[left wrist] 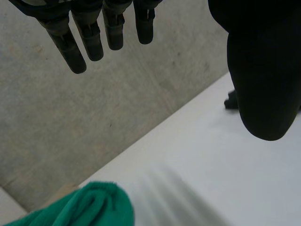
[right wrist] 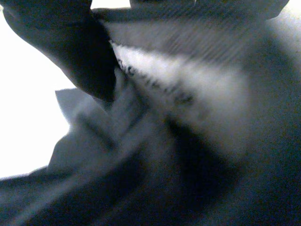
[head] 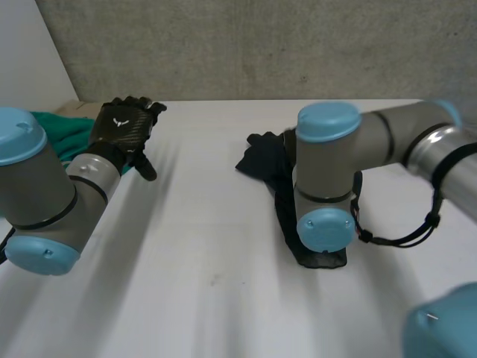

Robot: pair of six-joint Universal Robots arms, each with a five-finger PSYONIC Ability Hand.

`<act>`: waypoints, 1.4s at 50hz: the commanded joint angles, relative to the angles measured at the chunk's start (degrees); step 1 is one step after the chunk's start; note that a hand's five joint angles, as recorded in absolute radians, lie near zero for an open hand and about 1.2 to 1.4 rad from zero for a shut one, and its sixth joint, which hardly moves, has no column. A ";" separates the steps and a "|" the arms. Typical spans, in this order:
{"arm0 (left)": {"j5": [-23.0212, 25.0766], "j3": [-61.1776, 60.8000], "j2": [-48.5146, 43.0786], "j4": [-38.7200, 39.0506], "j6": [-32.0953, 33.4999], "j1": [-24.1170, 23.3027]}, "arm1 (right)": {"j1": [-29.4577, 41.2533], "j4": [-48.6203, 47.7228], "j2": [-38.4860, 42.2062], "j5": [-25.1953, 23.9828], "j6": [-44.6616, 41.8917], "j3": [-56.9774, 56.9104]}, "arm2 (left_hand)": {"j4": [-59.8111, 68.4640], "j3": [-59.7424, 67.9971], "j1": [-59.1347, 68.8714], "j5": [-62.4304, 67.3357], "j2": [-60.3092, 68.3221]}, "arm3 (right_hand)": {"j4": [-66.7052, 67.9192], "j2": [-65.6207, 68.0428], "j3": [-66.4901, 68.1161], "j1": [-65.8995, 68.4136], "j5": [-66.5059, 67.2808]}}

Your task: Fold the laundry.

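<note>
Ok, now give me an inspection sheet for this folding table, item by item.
Surface: white table, bare between the cloths.
Job's things: crumpled black fabric garment mid-table, partly hidden behind the right arm; bunched green terry cloth at the far left corner.
Clutter: nothing seen.
Hands: left hand raised beside the green cloth, fingers straight, holding nothing; right hand gripping the black garment.
Cables: black cable looped at the right arm.
Surroundings: grey concrete wall behind the table.
</note>
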 commanded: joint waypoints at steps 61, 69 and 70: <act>10.12 21.33 29.45 -19.54 -2.56 -0.35 | -12.22 -1.76 -59.77 -25.76 -4.41 24.66 | 68.51 68.14 69.59 67.53 68.42 | 11.91 14.03 14.20 18.78 13.92; 11.08 32.59 27.97 -23.77 -2.56 -0.26 | -11.60 -0.36 -62.59 -25.75 -4.49 18.86 | 68.51 68.14 69.59 67.53 68.42 | 11.91 14.03 14.20 18.78 13.92; 11.35 33.12 27.35 -23.94 -2.56 -0.09 | -11.43 -0.18 -62.32 -25.84 -4.49 18.42 | 68.51 68.14 69.59 67.53 68.42 | 11.91 14.03 14.20 18.78 13.92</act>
